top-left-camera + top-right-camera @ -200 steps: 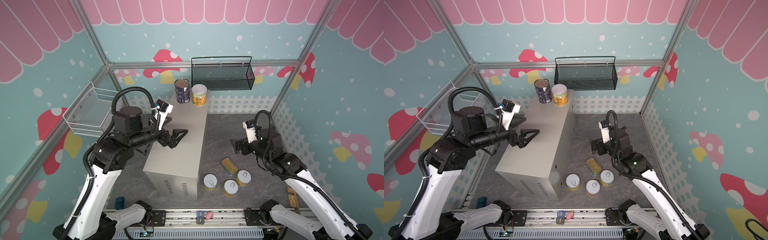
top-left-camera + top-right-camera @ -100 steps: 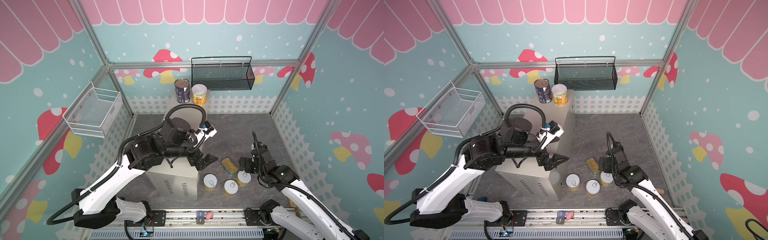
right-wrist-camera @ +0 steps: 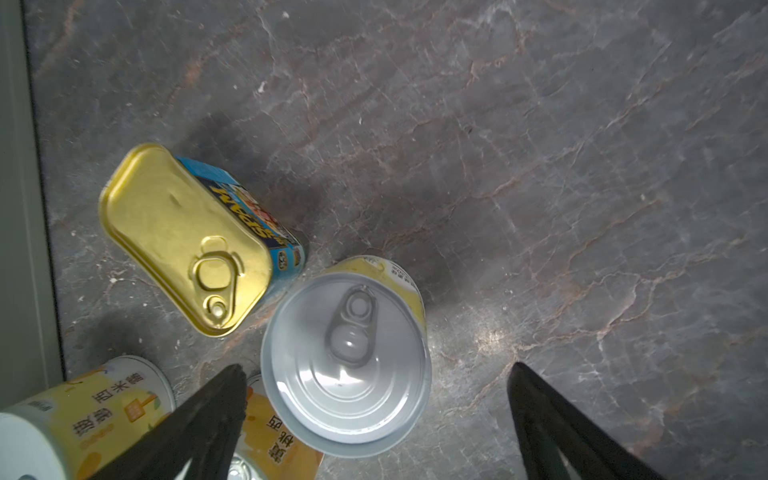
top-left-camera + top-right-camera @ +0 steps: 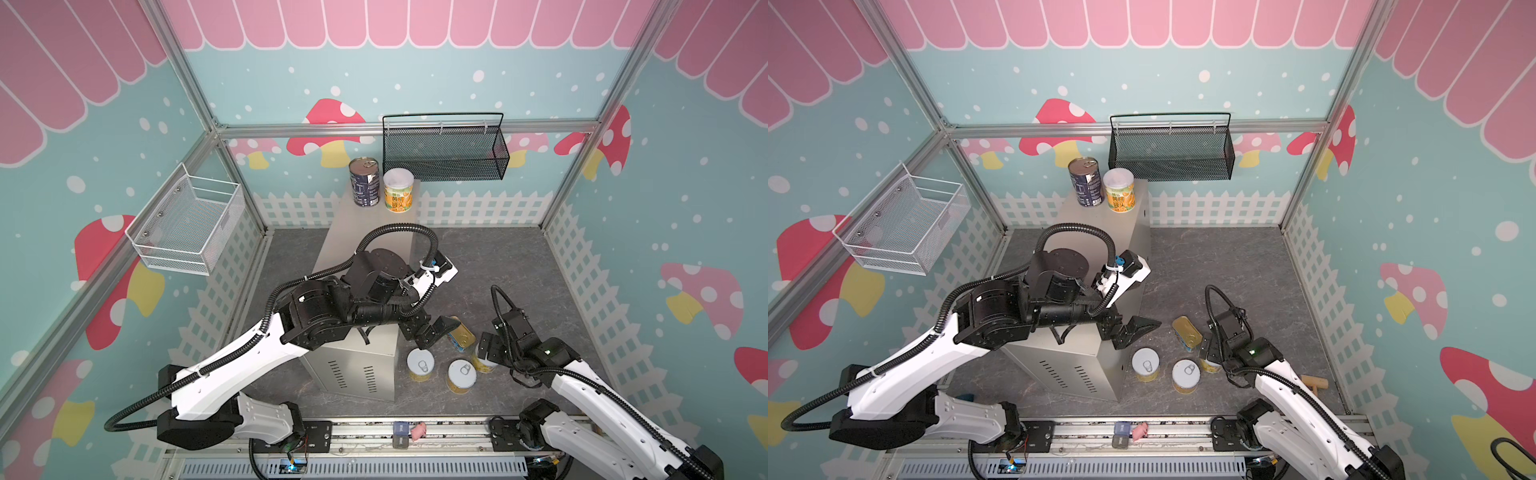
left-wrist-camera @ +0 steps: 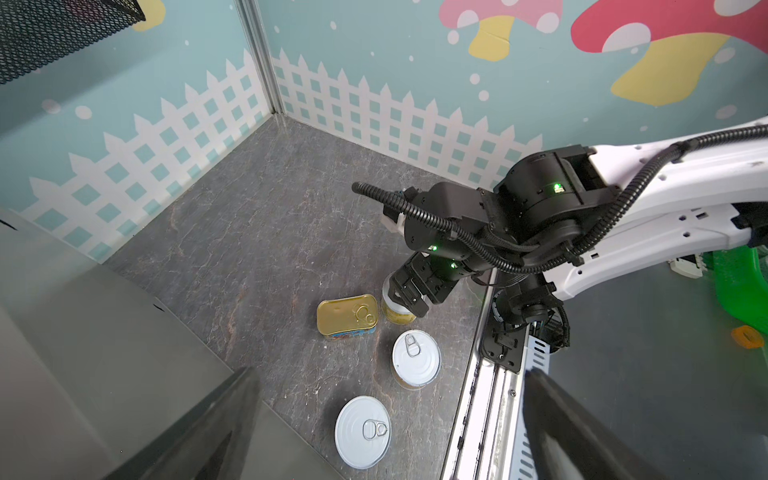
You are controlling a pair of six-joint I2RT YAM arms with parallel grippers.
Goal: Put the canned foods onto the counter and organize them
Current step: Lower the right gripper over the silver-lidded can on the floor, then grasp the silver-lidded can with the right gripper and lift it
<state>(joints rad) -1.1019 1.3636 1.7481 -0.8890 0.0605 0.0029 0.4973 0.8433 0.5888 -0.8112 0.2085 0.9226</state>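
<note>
The counter [image 4: 361, 232] is a long beige-grey box with vent slots on its near face. On its far end stand a navy can [image 4: 364, 181] and a white-lidded yellow can [image 4: 398, 190]. On the floor to its right lie a gold-topped tin [image 4: 461, 334] and three short yellow cans. Two of these stand free [image 4: 420, 365] [image 4: 460, 375]. My right gripper [image 4: 484, 353] hangs open over the third can [image 3: 345, 361], its fingers on either side of the lid without touching. My left gripper [image 4: 432, 330] is open and empty just off the counter's near right corner, above the free cans [image 5: 362, 432].
A black mesh basket [image 4: 444, 149] hangs on the back wall and a white wire basket [image 4: 187, 226] on the left wall. A white picket fence lines the walls. The arms' base rail [image 4: 374, 432] runs along the front. A small wooden piece [image 4: 1314, 382] lies by the right fence.
My left arm has swung from over the counter top to the right and down toward the floor cans. My right gripper has come forward and down over the rightmost short can.
</note>
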